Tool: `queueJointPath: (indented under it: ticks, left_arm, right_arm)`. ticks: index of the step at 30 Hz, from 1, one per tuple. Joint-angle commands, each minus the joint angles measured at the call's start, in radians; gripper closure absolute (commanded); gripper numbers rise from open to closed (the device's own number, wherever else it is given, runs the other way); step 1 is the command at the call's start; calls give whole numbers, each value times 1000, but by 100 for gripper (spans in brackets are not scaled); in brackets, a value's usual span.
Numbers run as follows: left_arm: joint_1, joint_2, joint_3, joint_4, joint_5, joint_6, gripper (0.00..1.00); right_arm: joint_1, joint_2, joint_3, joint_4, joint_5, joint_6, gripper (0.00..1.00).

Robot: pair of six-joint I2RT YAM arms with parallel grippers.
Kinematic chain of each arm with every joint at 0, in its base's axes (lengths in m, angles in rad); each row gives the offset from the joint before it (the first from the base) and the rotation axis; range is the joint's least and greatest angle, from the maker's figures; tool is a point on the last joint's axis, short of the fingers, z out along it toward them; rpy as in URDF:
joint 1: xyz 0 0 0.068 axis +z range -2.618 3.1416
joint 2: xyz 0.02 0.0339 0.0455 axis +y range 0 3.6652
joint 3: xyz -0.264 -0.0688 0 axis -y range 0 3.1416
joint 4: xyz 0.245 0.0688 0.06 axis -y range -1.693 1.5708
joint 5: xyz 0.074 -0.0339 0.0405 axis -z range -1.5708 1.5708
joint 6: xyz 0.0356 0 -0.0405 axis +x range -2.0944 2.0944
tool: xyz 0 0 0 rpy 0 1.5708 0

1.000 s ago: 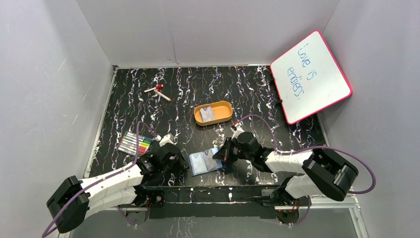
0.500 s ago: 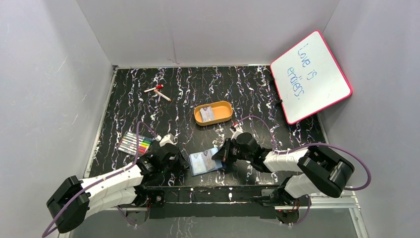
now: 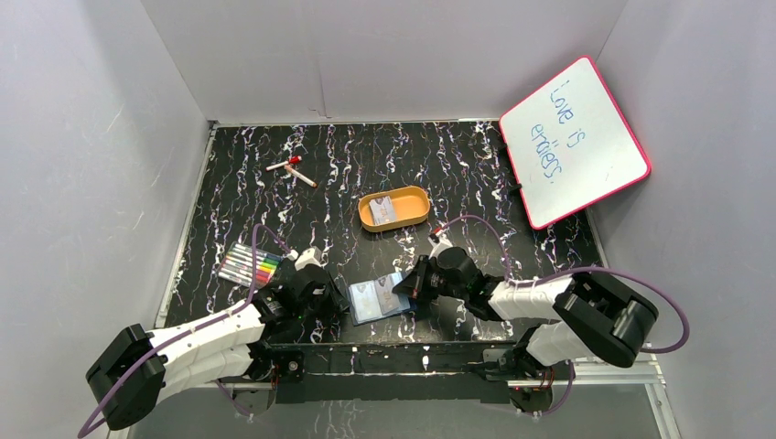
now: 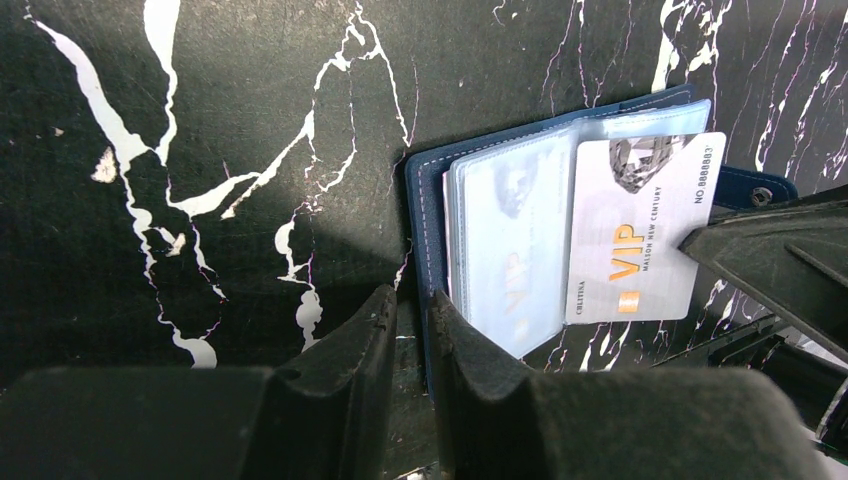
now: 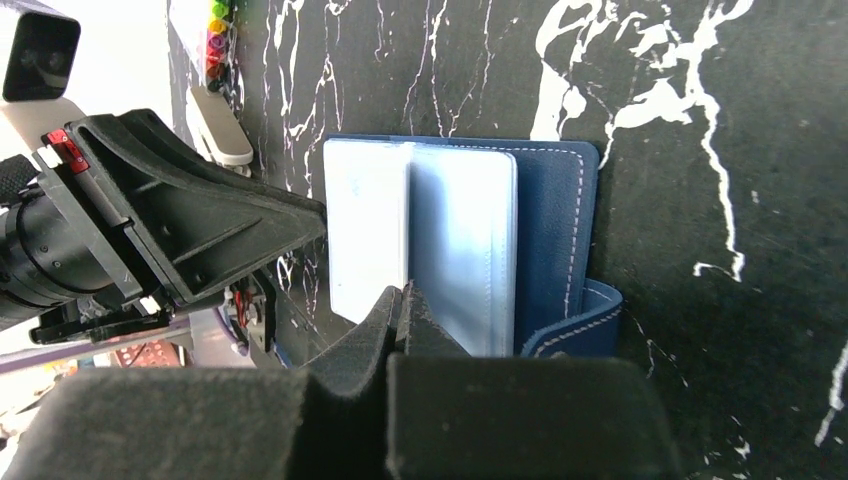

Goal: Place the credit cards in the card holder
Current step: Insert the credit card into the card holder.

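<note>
Where the two arms meet, close to the near edge of the black marbled table (image 3: 458,165), the card holder (image 4: 425,190) lies open, with its clear sleeves turned up and its snap tab (image 4: 755,190) toward the right arm. On its left side the left gripper (image 4: 412,308) has its jaws drawn near together, and they do not yet clamp the navy cover edge that goes between them. From the other side the right gripper (image 5: 402,300) has its jaws pressed fully together on the right edge of a credit card (image 4: 640,230), a pale one with the word VIP in orange. This credit card lies over the right half of the sleeves; whether its far edge is inside a pocket, I cannot tell. A little farther, to the left, lies a flat pack of coloured markers (image 3: 249,266). Beyond the middle of the table stands an orange oval tray (image 3: 419,208), and a second credit card (image 3: 384,210) rests inside it. Farther on the left lie two loose red-capped pens (image 3: 291,167), close together. At the far right a pink-framed whiteboard (image 3: 575,142) with blue handwriting leans against the wall.
</note>
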Motion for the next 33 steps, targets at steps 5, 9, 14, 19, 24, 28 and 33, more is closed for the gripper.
queueJointPath:
  ticks: [5, 9, 14, 19, 24, 28, 33]
  left_arm:
    - [3, 7, -23, -28, 1, 8, 83]
    - [4, 15, -21, -25, 5, 8, 84]
    - [3, 15, -23, -24, 6, 7, 84]
    - [4, 10, -24, -25, 4, 7, 84]
    - [4, 22, -24, -13, 10, 7, 84]
    - [4, 35, -18, -10, 14, 11, 85]
    - [4, 32, -19, -10, 14, 10, 85]
  right_arm:
    - [6, -54, -11, -19, 55, -8, 100]
    - [12, -28, -14, 28, 27, -7, 100]
    - [27, -41, -13, 55, 39, -10, 100]
    - [33, -88, -26, 48, 79, -15, 100]
    - [35, -74, -16, 27, 73, -21, 100]
    - [39, -45, -16, 50, 59, -18, 100]
    - [43, -9, -7, 73, 46, -18, 100]
